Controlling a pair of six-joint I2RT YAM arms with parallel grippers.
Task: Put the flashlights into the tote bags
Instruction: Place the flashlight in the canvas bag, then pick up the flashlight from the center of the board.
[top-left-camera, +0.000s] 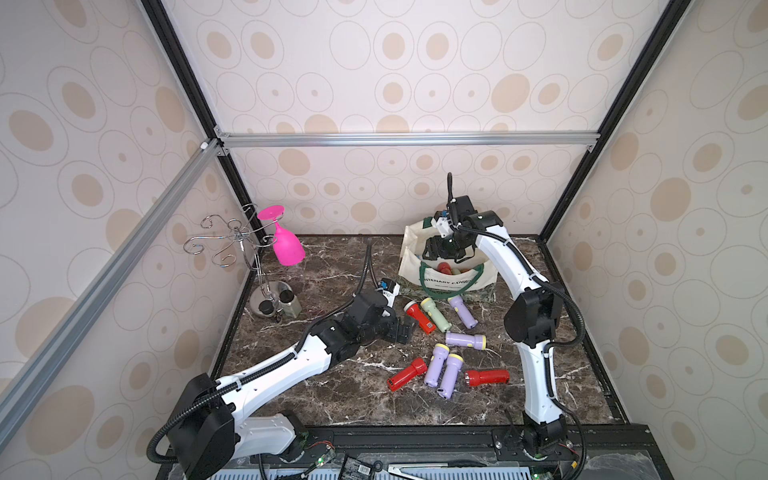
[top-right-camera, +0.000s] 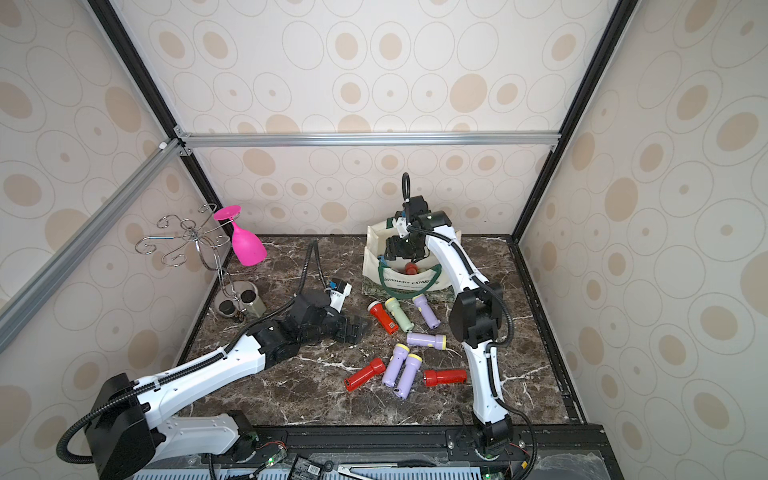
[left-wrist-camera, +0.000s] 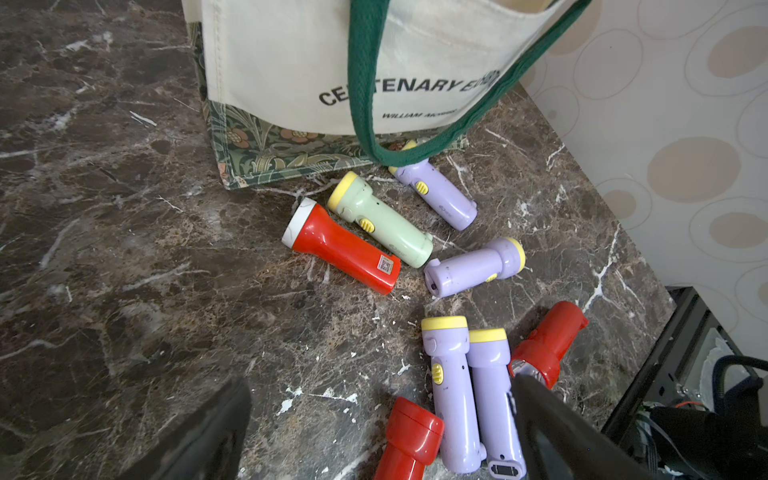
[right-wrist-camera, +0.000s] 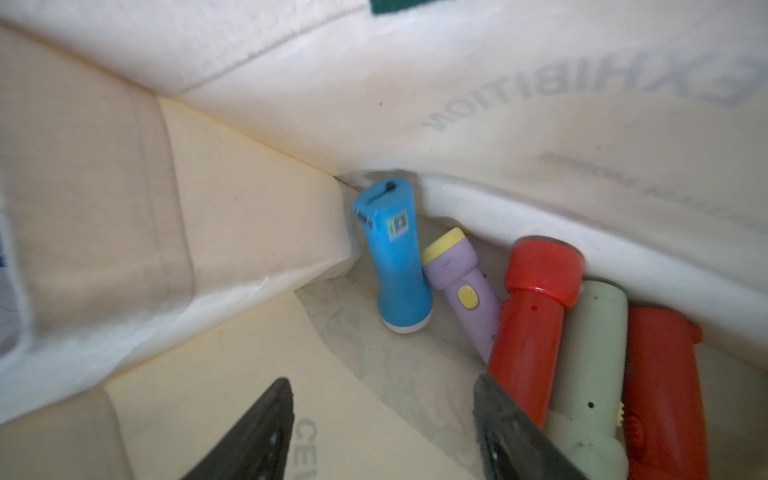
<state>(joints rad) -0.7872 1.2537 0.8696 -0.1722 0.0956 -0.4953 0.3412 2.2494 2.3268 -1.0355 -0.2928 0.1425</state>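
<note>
Right end effector (top-left-camera: 442, 249), top views: down in the mouth of the tote bag (top-left-camera: 451, 276), which stands open at the back of the worktop (top-left-camera: 332, 399) so I can load it from above. I cannot read the jaws from here.
Left end effector (top-left-camera: 401, 328), top views: low over the worktop, facing the loose flashlights (top-left-camera: 450, 376). Eight lie on their sides in front of the bag.
Left wrist view: fingers (left-wrist-camera: 216, 432) are spread wide with nothing between them. The red flashlight (left-wrist-camera: 343, 249) with the white ring has one flank open to bare worktop and touches a pale green one on the other. I judge it the easiest pick. The green handle (left-wrist-camera: 365, 83) droops over a lilac one at the bag's base.
Right wrist view: jaws are apart and empty, inside the bag. The blue flashlight (right-wrist-camera: 392, 257) stands head-down in the corner, touching a lilac one. Red, pale green and red lie alongside against the wall. Reaching deep, I judge, keeps drops from bouncing out.
</note>
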